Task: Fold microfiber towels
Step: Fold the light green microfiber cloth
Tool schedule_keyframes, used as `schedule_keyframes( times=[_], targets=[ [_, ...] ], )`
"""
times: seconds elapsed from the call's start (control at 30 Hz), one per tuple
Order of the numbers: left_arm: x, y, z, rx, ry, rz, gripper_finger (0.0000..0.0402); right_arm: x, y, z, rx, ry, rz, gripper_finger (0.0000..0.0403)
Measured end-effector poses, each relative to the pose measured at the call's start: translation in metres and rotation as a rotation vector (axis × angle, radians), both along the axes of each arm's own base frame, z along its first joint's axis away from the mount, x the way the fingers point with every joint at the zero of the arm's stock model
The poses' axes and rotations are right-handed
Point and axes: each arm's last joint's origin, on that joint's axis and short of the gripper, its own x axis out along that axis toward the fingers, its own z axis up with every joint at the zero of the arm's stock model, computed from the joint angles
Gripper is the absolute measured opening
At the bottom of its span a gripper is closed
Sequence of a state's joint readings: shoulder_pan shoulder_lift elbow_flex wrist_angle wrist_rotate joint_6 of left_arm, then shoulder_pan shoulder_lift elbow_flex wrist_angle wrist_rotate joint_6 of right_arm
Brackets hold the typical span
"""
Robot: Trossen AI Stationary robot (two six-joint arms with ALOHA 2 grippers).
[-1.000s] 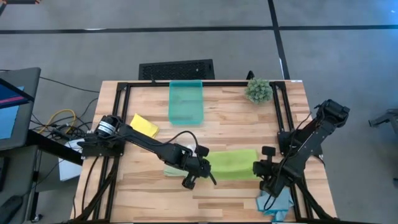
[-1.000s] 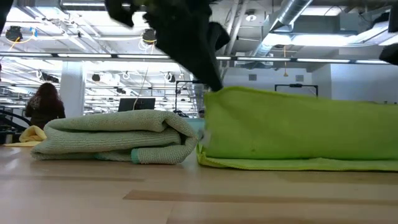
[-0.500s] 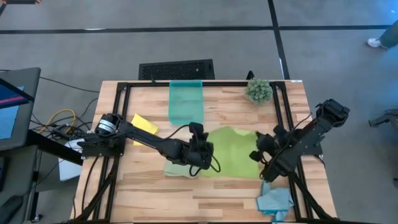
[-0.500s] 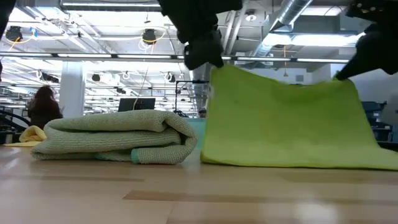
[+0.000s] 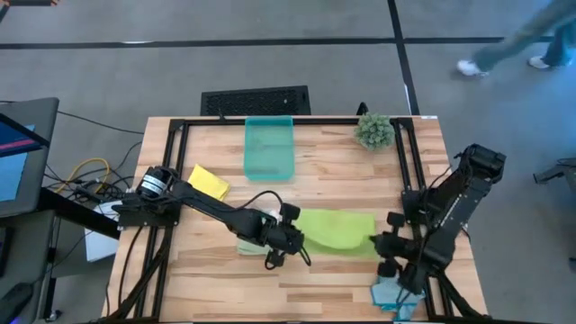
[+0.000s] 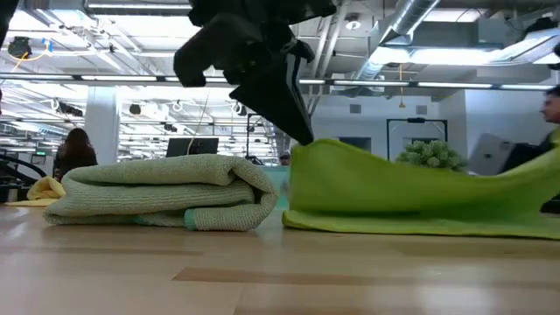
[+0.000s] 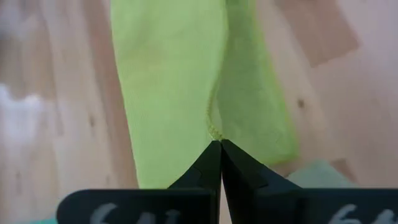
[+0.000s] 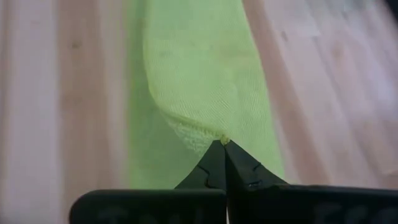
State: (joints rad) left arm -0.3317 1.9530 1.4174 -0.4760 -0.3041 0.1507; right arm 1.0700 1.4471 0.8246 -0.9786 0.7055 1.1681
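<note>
Left end effector (image 5: 290,245) and right end effector (image 5: 385,245) each pinch opposite ends of lime green towel (image 5: 335,230), held between them.

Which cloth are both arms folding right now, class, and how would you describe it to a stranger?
On the pale wooden table, look to the middle of the near half, between the two dark arms. There lies the lime green microfiber towel, pinched at each end by a pincer. The folded pale green towel beside it is duller and untouched.

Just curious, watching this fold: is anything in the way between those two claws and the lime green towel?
Nothing visible: the left claw and right claw are each shut on an edge of the lime green towel.
</note>
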Motion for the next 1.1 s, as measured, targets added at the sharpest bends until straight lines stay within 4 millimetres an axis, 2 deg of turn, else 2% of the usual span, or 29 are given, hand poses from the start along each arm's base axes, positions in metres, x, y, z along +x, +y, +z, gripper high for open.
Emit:
schedule_keyframes(
  times=[0.1,0.2,0.4,0.53,0.7,0.87,1.1],
  targets=[
    [-0.001,0.0,-0.002,-0.027,0.02,-0.008,0.0,-0.006,0.005,-0.003,0.031,-0.016,0.03,0.0006],
    [-0.001,-0.002,-0.002,-0.064,0.026,-0.029,0.0,-0.01,0.007,-0.015,0.045,-0.015,0.089,0.0008],
    [-0.001,-0.002,-0.002,-0.084,0.029,-0.021,0.0,-0.013,0.002,-0.033,0.103,0.024,0.1,0.0008],
    [0.001,-0.003,-0.007,-0.084,0.03,-0.021,0.0,-0.012,0.002,-0.034,0.1,0.033,0.114,0.0008],
    [0.008,-0.005,-0.026,-0.08,0.053,-0.056,0.0,-0.01,0.006,-0.033,0.123,0.033,0.155,0.0009],
    [0.009,-0.004,-0.028,-0.078,0.076,-0.051,0.0,-0.009,0.008,-0.036,0.131,0.055,0.172,0.0009],
    [0.008,0.002,-0.029,-0.055,0.098,-0.014,0.0,-0.008,0.014,-0.052,0.116,0.154,0.193,0.0013]
  ],
)
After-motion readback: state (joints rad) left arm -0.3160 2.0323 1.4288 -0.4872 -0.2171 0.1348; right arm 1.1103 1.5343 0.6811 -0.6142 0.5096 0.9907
